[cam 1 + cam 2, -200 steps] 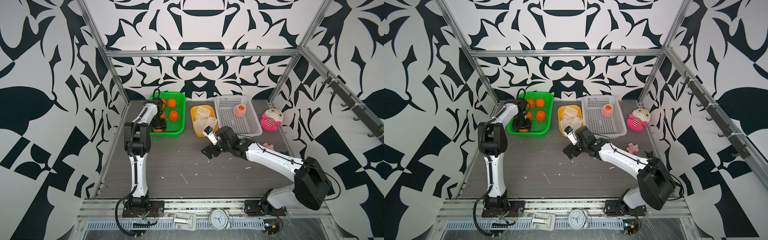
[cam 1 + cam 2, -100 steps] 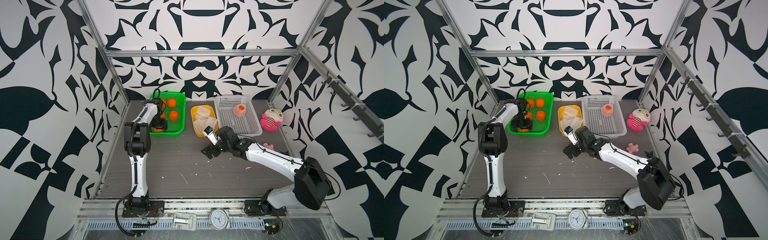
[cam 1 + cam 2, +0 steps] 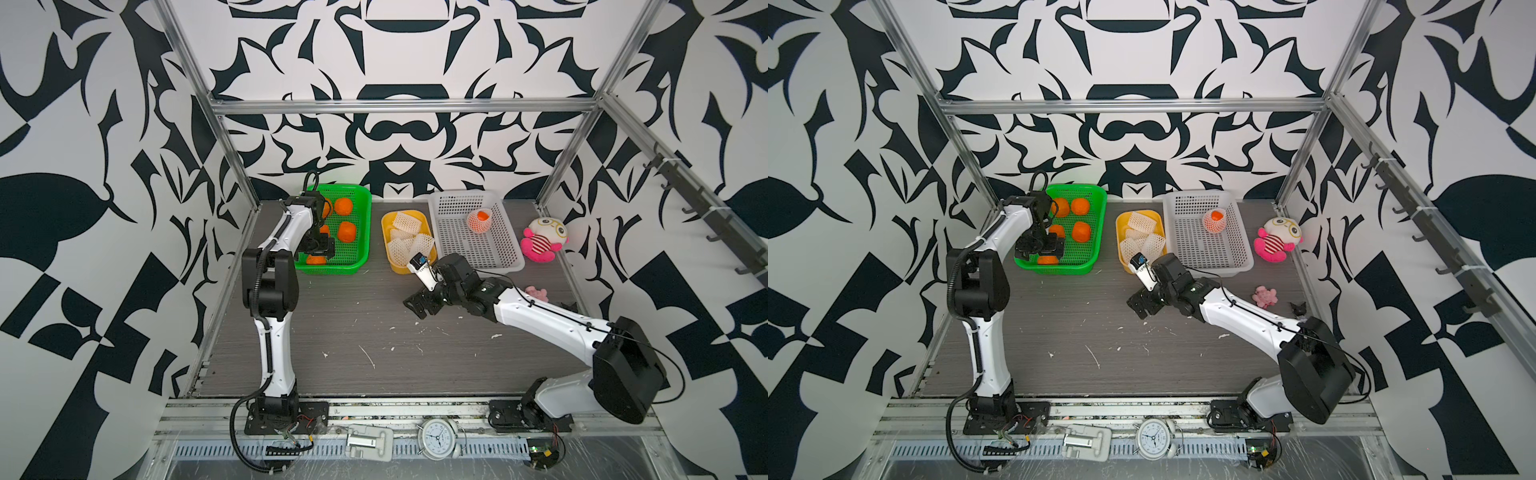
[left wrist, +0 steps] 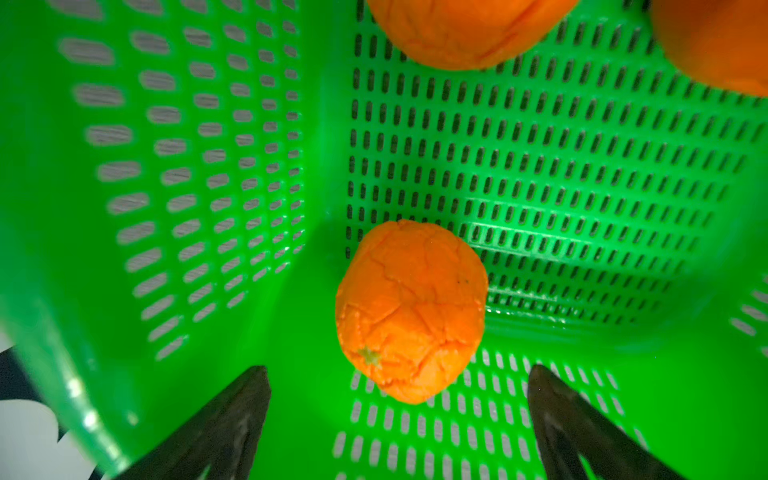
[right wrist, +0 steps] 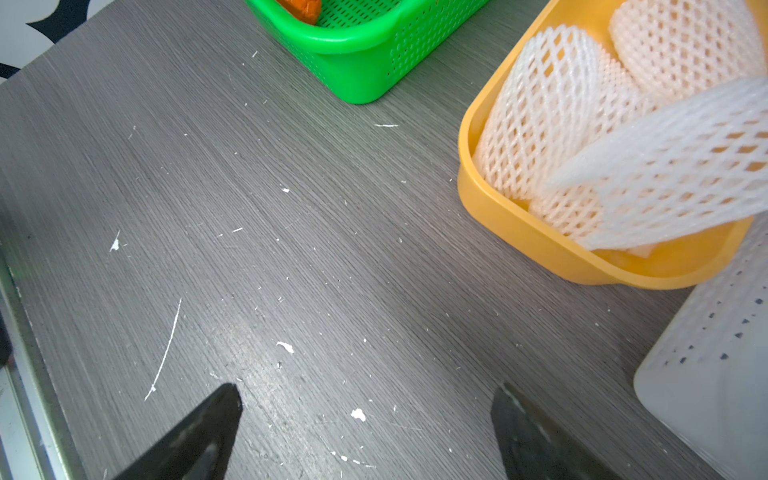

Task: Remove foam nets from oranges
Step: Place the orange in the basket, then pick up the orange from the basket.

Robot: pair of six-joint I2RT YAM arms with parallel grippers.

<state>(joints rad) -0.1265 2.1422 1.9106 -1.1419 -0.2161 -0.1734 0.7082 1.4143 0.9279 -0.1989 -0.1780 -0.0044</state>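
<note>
We see a green basket (image 3: 365, 226), a yellow tray (image 3: 385, 232) and a white perforated basket (image 3: 469, 245) side by side at upper centre on the grey bench (image 3: 353, 332). A pink plush toy (image 3: 542, 241) lies to their right, and a clock (image 3: 439, 438) sits at the bottom.

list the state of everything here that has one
left gripper, open, over a bare orange
right gripper, open, empty, above the table
oranges in green basket, five, bare
orange in white basket, netted
foam nets in yellow tray, empty, piled

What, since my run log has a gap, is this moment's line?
left gripper: open over bare orange in green basket | right gripper: open, empty | netted orange: in white basket
</note>
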